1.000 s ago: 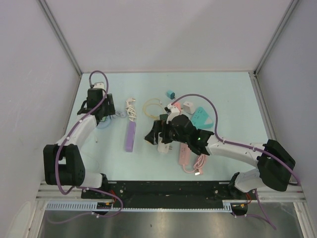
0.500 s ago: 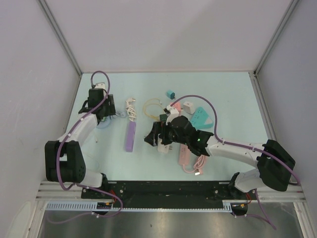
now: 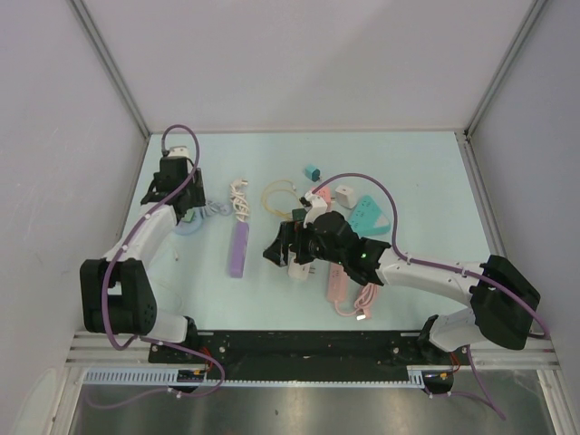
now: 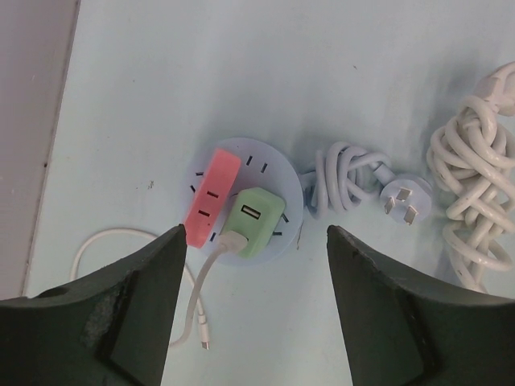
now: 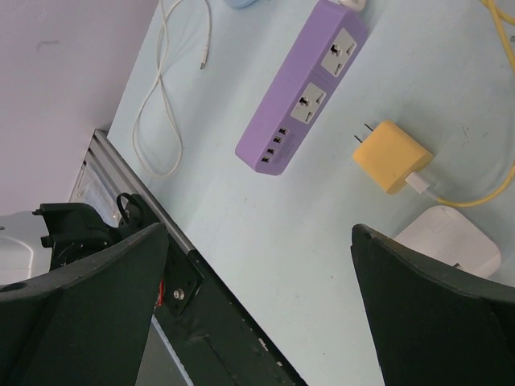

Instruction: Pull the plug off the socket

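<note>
Left jaws are held wide, empty, green plug (image 4: 256, 219) seen between them, seated in the round socket (image 4: 272, 165); right jaws wide too.

Green plug (image 4: 256, 221) sits in round blue socket (image 4: 268, 161).

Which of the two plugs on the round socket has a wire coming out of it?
The green plug, whose front port holds a white wire. The pink plug beside it, also on the round socket, has no wire.
</note>
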